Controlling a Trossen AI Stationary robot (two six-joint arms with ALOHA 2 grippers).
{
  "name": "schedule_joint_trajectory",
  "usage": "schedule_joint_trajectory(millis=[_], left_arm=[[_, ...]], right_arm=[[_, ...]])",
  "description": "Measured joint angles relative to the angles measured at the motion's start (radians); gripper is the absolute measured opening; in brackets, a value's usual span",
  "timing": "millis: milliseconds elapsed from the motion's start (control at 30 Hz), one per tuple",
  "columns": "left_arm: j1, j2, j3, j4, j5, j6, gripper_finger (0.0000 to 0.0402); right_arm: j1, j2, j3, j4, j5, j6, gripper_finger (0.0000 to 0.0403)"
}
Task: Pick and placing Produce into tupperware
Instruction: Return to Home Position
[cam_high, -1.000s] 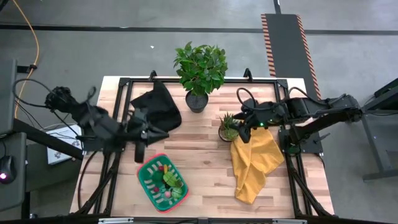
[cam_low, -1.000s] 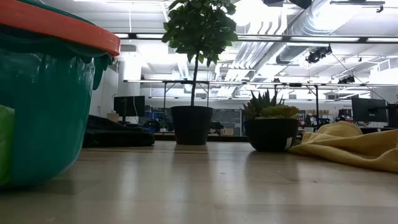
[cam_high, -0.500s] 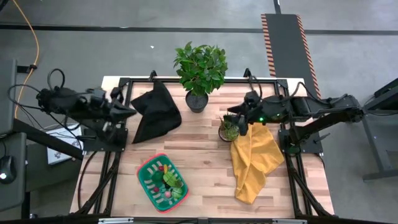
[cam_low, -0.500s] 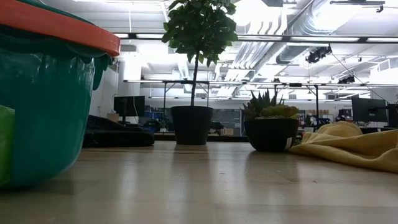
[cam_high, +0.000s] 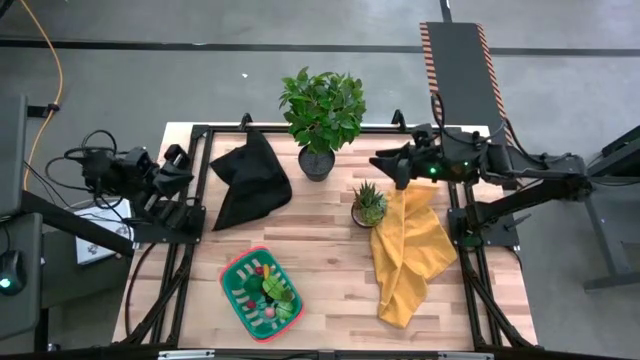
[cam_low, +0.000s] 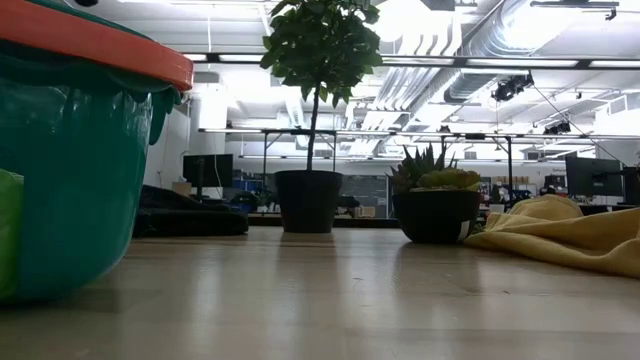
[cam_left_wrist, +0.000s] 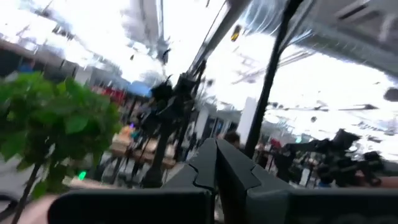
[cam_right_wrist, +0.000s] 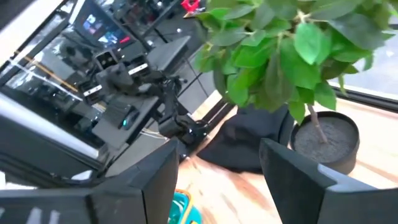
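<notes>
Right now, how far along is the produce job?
Done: produce sits in the tupperware; none shows loose on the table. In hand: nothing; left gripper sits at the table's left edge, fingers shut, right gripper by the leafy plant, fingers open. Left: apparently just parking the arms.

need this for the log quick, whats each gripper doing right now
left gripper: closed, holding nothing
right gripper: open, holding nothing
</notes>
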Motion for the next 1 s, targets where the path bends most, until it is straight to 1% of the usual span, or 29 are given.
schedule_joint_trajectory(millis=[67, 167, 300, 467, 600, 667, 800, 1000], left_arm=[[0.000, -0.012, -0.031, 0.050, 0.013, 0.026, 0.0000], [0.000, -0.007, -0.057, 0.054, 0.022, 0.040, 0.0000], [0.001, -0.010, -0.123, 0.051, -0.002, 0.027, 0.0000], [0.000, -0.011, -0.216, 0.156, 0.000, 0.009, 0.0000], [0.000, -0.012, -0.296, 0.279, 0.042, 0.007, 0.0000], [0.000, -0.011, -0.336, 0.309, 0.056, -0.003, 0.0000], [0.001, -0.012, -0.394, 0.434, 0.134, -0.011, 0.0000], [0.001, -0.011, -0.451, 0.527, 0.221, -0.003, 0.0000]], right_arm=[[-0.012, -0.001, 0.000, -0.007, -0.001, 0.013, 0.0216], [-0.028, 0.001, 0.000, -0.032, -0.001, 0.026, 0.0216], [-0.043, 0.002, 0.000, -0.067, -0.006, 0.039, 0.0216], [-0.043, 0.002, 0.000, -0.090, -0.007, 0.058, 0.0216], [-0.043, 0.002, 0.000, -0.103, -0.007, 0.070, 0.0216], [-0.043, 0.002, 0.000, -0.104, -0.007, 0.080, 0.0216], [-0.043, 0.002, 0.000, -0.109, -0.007, 0.084, 0.0216], [-0.043, 0.002, 0.000, -0.140, -0.006, 0.106, 0.0216]])
